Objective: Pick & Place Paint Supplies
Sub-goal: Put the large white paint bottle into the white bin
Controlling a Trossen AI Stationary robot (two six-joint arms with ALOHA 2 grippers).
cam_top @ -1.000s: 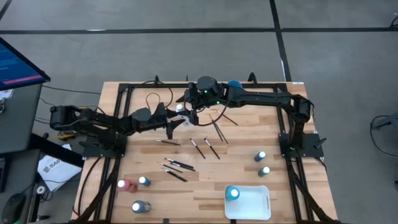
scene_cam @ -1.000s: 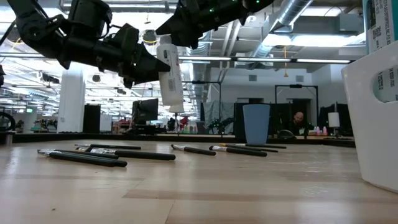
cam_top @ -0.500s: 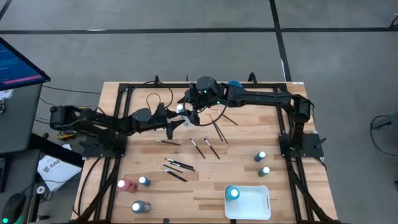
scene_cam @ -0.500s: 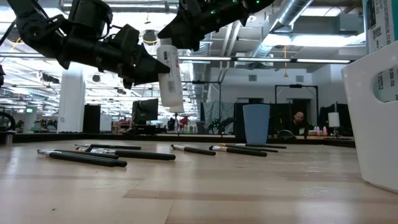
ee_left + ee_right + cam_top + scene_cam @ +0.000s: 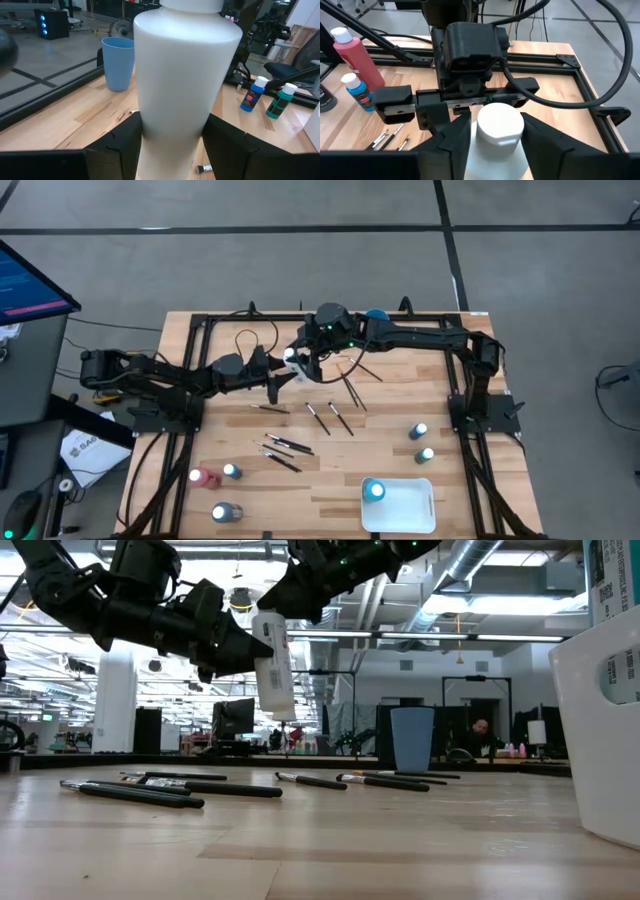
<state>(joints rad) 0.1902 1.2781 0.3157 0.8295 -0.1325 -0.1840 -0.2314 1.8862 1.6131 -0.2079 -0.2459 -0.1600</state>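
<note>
I see the white paint bottle [image 5: 274,660] held in the air above the counter's [image 5: 470,480] middle, toward the far edge. My left end effector [image 5: 283,376] clamps its body; my right end effector [image 5: 492,131] straddles its cap, fingers flanking it. Paintbrushes [image 5: 160,787] lie well below.

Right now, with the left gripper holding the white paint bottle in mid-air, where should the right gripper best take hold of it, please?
Probably at the cap end, coming down from above. The white paint bottle hangs upright, and the left gripper is shut on the sides of its body, so only the top is free. The right gripper sits over that end.
</note>
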